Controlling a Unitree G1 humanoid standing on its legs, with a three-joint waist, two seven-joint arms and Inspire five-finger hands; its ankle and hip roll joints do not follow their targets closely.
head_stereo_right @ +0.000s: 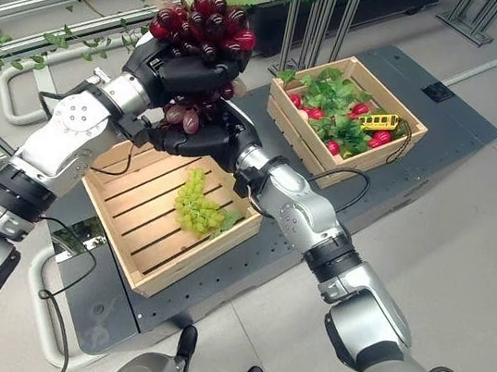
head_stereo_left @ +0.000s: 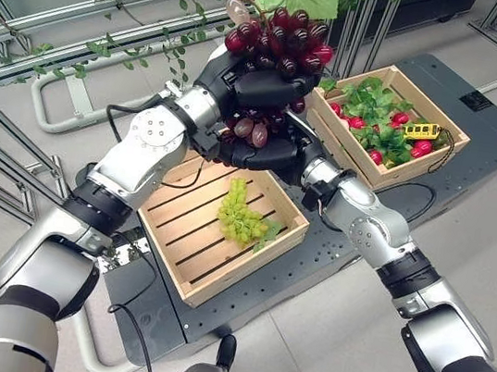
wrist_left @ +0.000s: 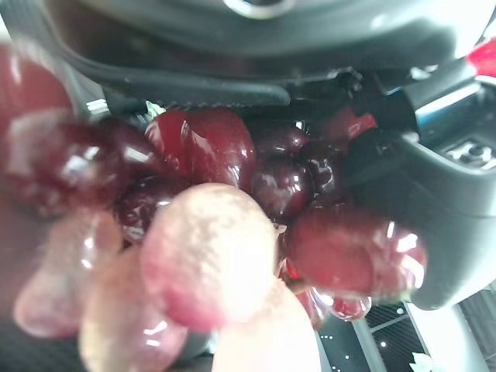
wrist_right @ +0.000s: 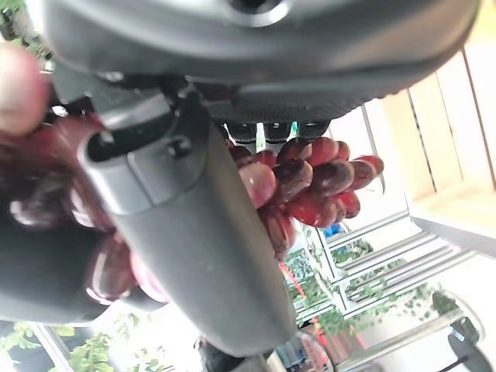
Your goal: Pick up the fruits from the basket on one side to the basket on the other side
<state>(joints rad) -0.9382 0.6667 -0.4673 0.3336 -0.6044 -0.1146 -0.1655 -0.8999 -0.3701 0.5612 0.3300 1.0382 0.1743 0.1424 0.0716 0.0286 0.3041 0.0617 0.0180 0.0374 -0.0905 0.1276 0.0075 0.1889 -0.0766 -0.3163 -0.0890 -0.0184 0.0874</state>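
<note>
Grey flooring under two wooden crates. We are clamping left hand around the red grape bunch (head_stereo_left: 280, 36), right hand open beneath it, above the near crate (head_stereo_left: 187, 233). Risk: loose grapes dropping if fingers shift.

Two wooden crates (head_stereo_left: 216, 279) (head_stereo_left: 440, 154) — one red grape bunch (head_stereo_left: 285, 37), one green bunch (head_stereo_left: 242, 213).

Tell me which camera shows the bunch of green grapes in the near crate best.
The left eye view: the green grapes lie unobstructed on the slats of the near wooden crate, below both hands. The right eye view shows them about equally well. Both wrist views are taken up by red grapes and dark fingers.
</note>
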